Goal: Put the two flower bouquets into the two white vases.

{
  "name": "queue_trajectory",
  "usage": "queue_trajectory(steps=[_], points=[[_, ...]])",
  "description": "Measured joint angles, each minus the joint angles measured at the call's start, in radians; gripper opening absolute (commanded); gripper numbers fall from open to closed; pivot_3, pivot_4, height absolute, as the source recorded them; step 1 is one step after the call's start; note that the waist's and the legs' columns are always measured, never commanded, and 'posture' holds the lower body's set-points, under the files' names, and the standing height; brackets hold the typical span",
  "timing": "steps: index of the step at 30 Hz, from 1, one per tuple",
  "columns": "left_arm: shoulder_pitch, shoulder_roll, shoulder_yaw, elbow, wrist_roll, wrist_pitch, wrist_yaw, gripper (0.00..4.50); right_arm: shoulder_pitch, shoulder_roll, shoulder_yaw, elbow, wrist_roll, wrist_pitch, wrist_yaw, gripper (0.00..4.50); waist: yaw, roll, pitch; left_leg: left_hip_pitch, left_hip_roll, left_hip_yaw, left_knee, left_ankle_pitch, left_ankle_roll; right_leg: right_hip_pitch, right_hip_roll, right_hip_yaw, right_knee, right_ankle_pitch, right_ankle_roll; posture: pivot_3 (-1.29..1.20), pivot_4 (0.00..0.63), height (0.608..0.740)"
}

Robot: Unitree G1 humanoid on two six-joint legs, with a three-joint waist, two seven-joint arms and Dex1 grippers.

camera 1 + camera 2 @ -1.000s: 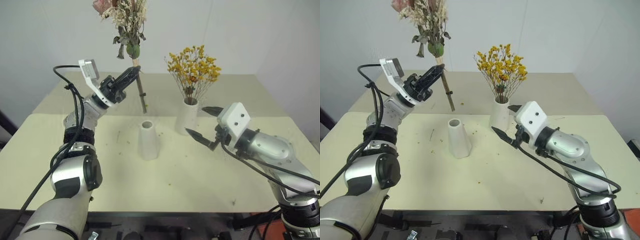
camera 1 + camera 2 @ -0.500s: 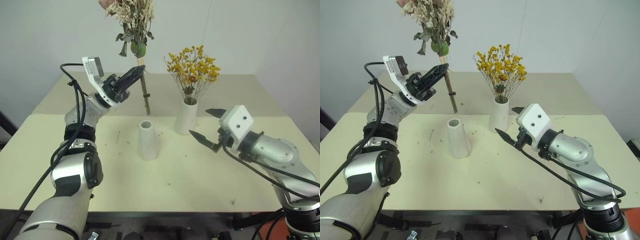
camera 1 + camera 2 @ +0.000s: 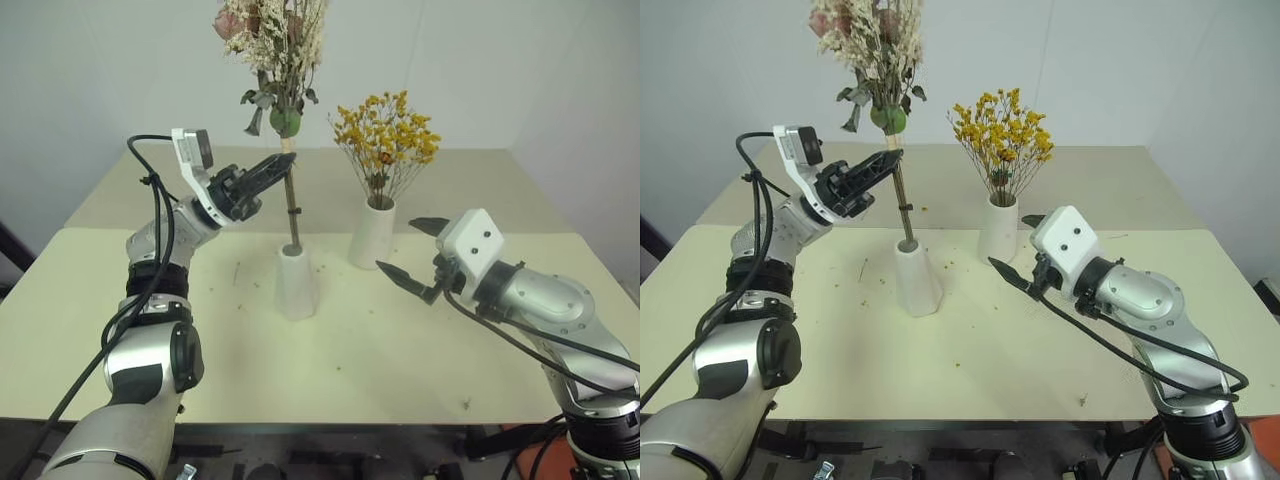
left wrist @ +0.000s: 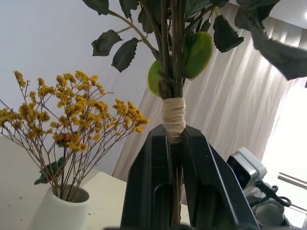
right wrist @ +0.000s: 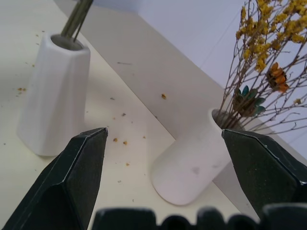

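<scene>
White vases, two of them, stand mid-frame on the pale cream table! The cone vase sits just left of centre; the cylinder vase stands a little behind it and to the right, the two close together but apart.

Two bouquets as well. The yellow-orange bouquet is already planted in the cylinder vase, its thin stems fanning up from the round mouth. The pink and cream bouquet towers at the top centre of the frame, nearly upright, with dark leaves below the blossoms and a pale wrap of twine round the stems. Its long stem bundle runs straight down to the mouth of the cone vase, and the right wrist view shows the stem ends dipping into that mouth.

Two grippers in play. The left gripper, in the upper left of the frame, reaches in from the side, and its two black fingers are pressed together on the stems just under the twine wrap, pinching the pink and cream bouquet above the cone vase. The right gripper, at centre right, hangs just beside the cylinder vase without touching it, its two black fingers spread wide and holding nothing; from its wrist camera the cylinder vase appears between the parted tips, the cone vase to the left of them.

Tiny crumbs of dried petal dot the tabletop around the vase bases, too many and too small to count.
</scene>
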Motion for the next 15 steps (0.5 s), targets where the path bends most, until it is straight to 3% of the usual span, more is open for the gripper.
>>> queue_trajectory(steps=[6, 15], points=[[0.022, 0.0, -0.007, -0.01, 0.002, -0.027, 0.0, 0.08, -0.005, 0.011, -0.01, -0.002, 0.048, 0.02, 0.002, 4.5, 0.0, 0.0, 0.0, 0.0, 0.0, 0.0, 0.0, 0.0, 0.0, 0.0, 0.0, 0.0, 0.0, 0.0, 0.0, 0.0, 0.15, 0.74], [0.026, 0.0, -0.043, -0.01, 0.011, -0.051, -0.012, 0.08, -0.038, 0.024, -0.083, -0.032, 0.249, 0.117, 0.029, 4.5, 0.001, 0.0, 0.0, 0.0, 0.0, 0.0, 0.0, 0.0, 0.0, 0.0, 0.0, 0.0, 0.0, 0.0, 0.0, 0.0, 0.15, 0.74]])
